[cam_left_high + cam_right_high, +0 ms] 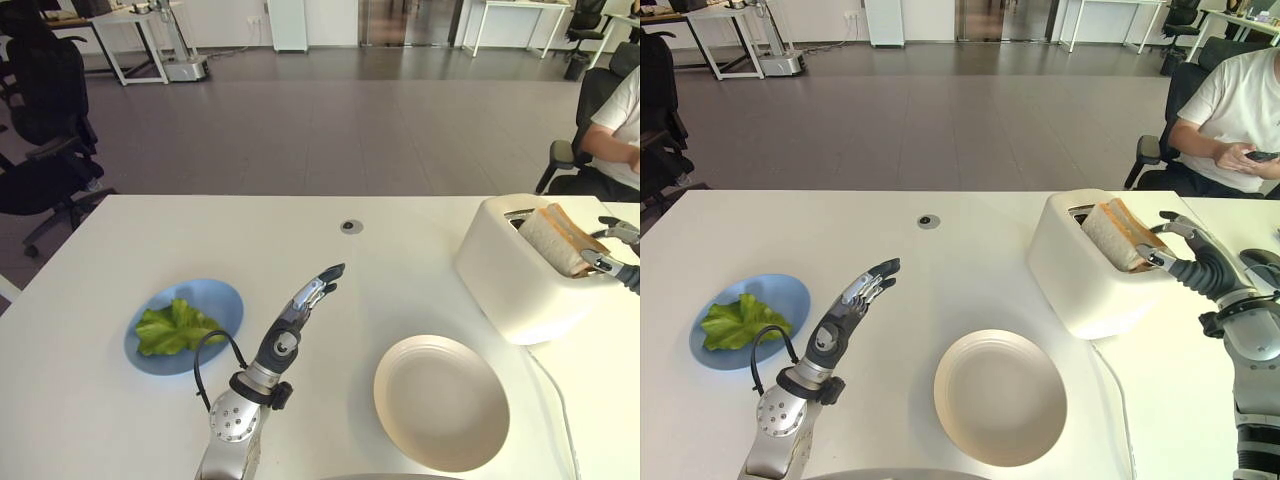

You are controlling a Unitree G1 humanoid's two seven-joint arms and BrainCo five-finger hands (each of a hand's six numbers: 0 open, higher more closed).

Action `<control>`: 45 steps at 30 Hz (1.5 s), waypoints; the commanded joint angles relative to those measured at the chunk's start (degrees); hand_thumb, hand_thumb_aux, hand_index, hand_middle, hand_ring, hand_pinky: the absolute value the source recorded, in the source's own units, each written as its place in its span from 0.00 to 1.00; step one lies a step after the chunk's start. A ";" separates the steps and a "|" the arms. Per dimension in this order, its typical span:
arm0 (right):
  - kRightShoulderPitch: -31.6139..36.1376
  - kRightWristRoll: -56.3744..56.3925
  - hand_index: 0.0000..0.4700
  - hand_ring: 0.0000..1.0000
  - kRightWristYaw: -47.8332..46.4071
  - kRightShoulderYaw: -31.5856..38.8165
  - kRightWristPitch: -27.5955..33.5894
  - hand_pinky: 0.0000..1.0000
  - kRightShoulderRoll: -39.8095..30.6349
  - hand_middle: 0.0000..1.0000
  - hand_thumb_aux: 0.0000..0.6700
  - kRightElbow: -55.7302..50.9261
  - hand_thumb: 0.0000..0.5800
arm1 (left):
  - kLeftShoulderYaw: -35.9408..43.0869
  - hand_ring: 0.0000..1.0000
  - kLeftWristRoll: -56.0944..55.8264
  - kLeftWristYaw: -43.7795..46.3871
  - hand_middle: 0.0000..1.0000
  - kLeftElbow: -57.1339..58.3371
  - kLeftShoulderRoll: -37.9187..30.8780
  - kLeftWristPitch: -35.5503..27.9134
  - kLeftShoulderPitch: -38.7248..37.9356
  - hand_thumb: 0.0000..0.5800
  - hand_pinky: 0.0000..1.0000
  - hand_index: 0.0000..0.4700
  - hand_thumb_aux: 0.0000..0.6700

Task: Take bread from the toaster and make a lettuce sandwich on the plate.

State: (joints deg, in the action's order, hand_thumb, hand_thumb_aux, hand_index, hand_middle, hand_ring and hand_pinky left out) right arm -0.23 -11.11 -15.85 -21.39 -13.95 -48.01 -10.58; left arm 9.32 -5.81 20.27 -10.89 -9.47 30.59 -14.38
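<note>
A white toaster [1095, 275] stands at the table's right side with bread slices [1118, 235] sticking up out of its slots. My right hand [1185, 255] is at the toaster's right, its fingers open beside the bread's edge. The cream plate [1000, 397] sits empty near the front edge, left of the toaster. A lettuce leaf [172, 328] lies on a blue plate [215, 300] at the left. My left hand [300, 312] hovers between the two plates with fingers stretched out, holding nothing.
A small round grommet [351, 226] is set in the white table [300, 240] near its far edge. A cable [1110, 380] runs from the toaster toward the front edge. Bare table lies between the plates and the far edge.
</note>
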 commanded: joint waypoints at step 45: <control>1.44 62.02 1.00 0.00 -29.70 -8.61 48.66 0.00 -2.54 0.00 1.00 33.41 1.00 | -8.35 0.00 4.13 -2.56 0.00 -5.32 -5.24 0.11 -2.37 0.00 0.00 0.00 0.00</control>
State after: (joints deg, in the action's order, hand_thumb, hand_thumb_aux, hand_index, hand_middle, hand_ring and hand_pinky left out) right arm 3.88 49.02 -41.48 -31.24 32.85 -48.59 19.61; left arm 3.39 -2.80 17.89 -14.13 -12.60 31.67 -16.10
